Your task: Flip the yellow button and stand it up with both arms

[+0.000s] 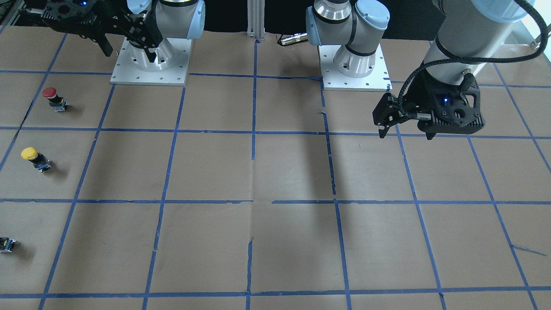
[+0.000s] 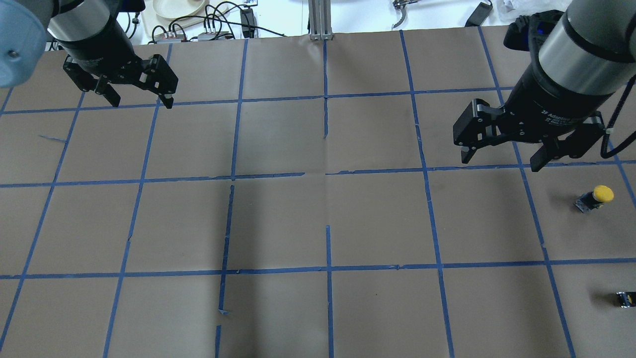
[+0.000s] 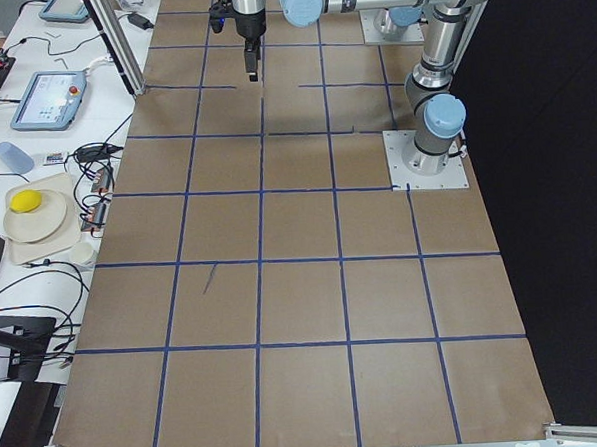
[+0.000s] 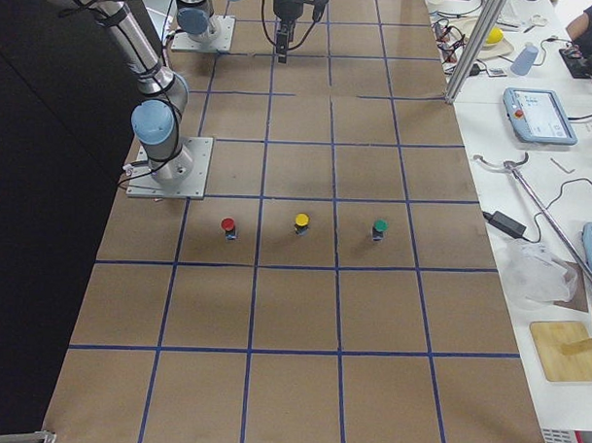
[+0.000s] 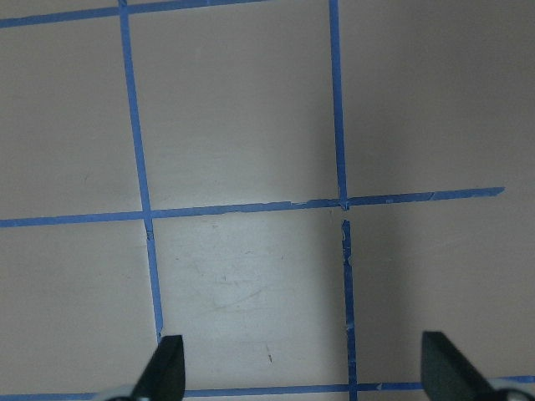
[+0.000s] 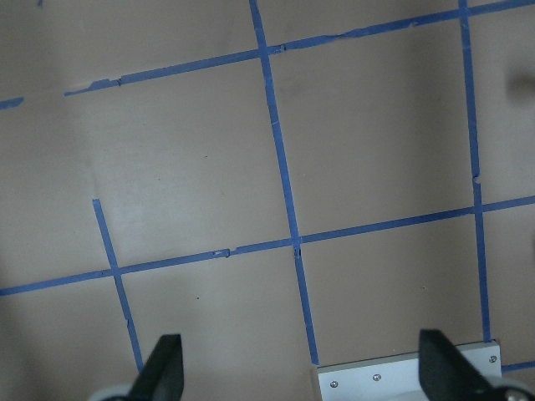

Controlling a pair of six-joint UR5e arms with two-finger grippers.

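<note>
On the robot's right side of the table (image 2: pixel 318 223), the yellow button (image 2: pixel 596 197) sits on the brown paper, in a row with the red-capped button (image 1: pixel 54 98). In the overhead view its cap shows on the outer side of its boxy base. We can say surely from these views that it stands upright on its base.

The right gripper (image 2: pixel 501 162) hangs above the paper near the button but apart from it, with its jaws spread wide and nothing between them. The left gripper (image 2: pixel 141 103) is well apart, over the other side of the table, also wide open and empty.

We judge the button to be small, light and stiff, probably hard plastic. It will not bend, but it can easily tip or skid if one finger touches it first. The round cap looks smooth and may slip out. We think the flat sides of the base give the safer hold for the first arm, and the second arm can then take the neck or the cap's rim.
</note>
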